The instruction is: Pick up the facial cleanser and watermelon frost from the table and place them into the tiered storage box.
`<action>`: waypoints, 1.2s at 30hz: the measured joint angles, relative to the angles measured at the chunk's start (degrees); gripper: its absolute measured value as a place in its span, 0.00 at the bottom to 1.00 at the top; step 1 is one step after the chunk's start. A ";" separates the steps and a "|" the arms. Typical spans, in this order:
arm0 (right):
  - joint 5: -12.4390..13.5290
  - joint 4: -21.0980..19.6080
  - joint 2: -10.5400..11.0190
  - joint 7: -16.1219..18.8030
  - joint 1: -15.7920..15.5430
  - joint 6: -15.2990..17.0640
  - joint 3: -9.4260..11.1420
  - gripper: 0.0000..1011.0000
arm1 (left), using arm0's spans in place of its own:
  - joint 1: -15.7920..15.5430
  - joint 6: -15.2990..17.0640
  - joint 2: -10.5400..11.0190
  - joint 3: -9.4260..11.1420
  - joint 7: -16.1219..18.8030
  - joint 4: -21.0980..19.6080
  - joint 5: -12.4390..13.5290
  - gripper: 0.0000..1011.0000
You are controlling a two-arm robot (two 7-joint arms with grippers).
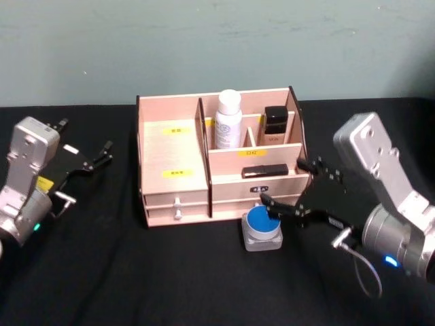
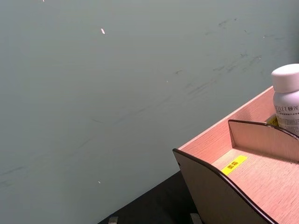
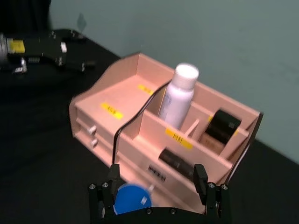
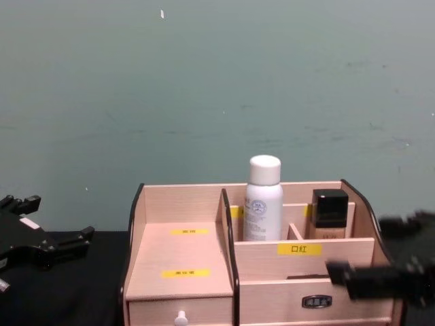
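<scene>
The tiered storage box (image 1: 173, 146) stands mid-table. A white bottle (image 1: 228, 119), apparently the facial cleanser, stands upright in a back compartment (image 4: 263, 200). A small black oblong item (image 1: 265, 171) lies in the middle tier; I cannot tell whether it is the watermelon frost. My right gripper (image 1: 282, 181) is open at the box's front right corner, holding nothing. One of its fingers reaches just above a blue-lidded jar (image 1: 264, 223) on the table. My left gripper (image 1: 85, 139) hovers open and empty, left of the box.
A dark square-capped bottle (image 1: 275, 124) stands in the back right compartment beside the white bottle. The jar sits against the box's lower drawer front. Black tablecloth spreads to both sides and in front, with a green wall behind.
</scene>
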 joint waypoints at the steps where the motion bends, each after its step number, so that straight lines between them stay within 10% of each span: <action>1: -0.21 -0.64 0.00 -0.37 -1.38 0.66 0.22 0.99 | 0.00 0.00 0.00 0.00 0.00 0.00 0.00 0.99; 10: -2.51 -0.87 -2.38 -2.92 -6.29 4.57 -1.19 0.99 | 0.00 0.00 0.00 0.00 0.00 0.00 0.00 0.99; 36: -7.93 3.24 -7.97 -3.97 -4.48 7.66 -2.52 0.99 | 0.00 0.00 0.00 0.00 0.00 0.00 0.00 0.99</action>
